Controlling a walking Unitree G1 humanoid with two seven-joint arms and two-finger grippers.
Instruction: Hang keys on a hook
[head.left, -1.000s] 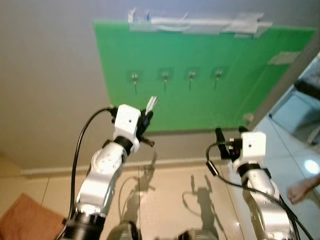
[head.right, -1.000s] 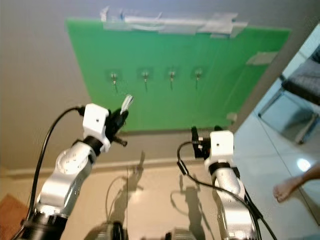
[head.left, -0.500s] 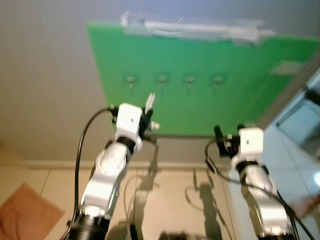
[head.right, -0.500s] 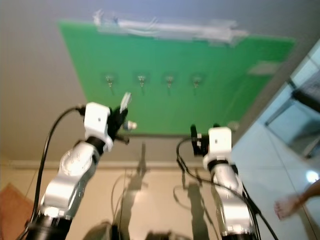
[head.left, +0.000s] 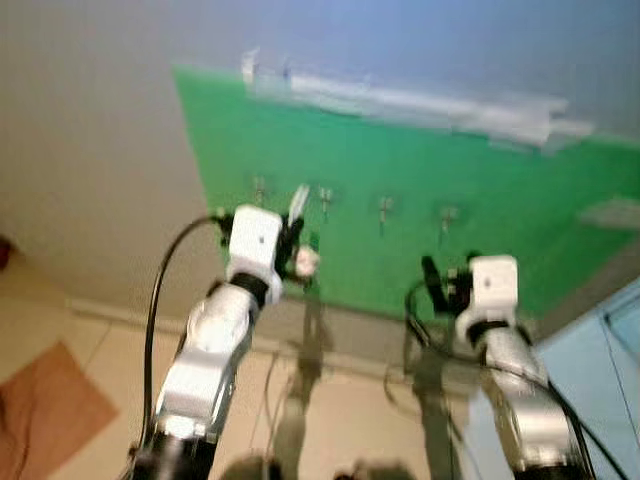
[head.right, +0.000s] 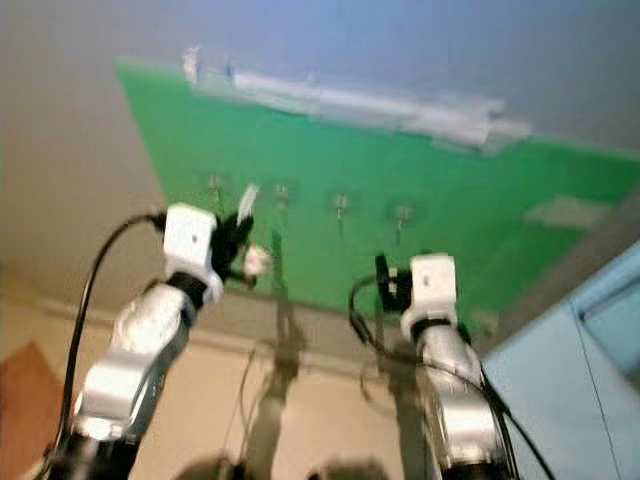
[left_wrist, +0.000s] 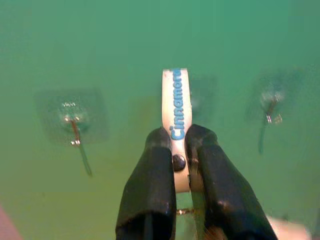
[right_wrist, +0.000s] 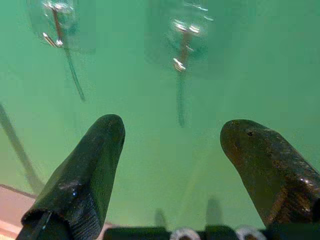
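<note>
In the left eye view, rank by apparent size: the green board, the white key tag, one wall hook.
1. Green board, by far the largest.
2. White key tag, held in the left end effector.
3. Wall hook.
The tag sits nearer the camera than the hooks, and blur makes that pair unsure.

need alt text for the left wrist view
The left hand pinches a white key tag with blue lettering between its two black fingers, held up before a green board. Small clear hooks are stuck to the board on either side of the tag.

Home room — tiled floor (head.left: 90, 330), taped green hook board (head.left: 420, 170).
</note>
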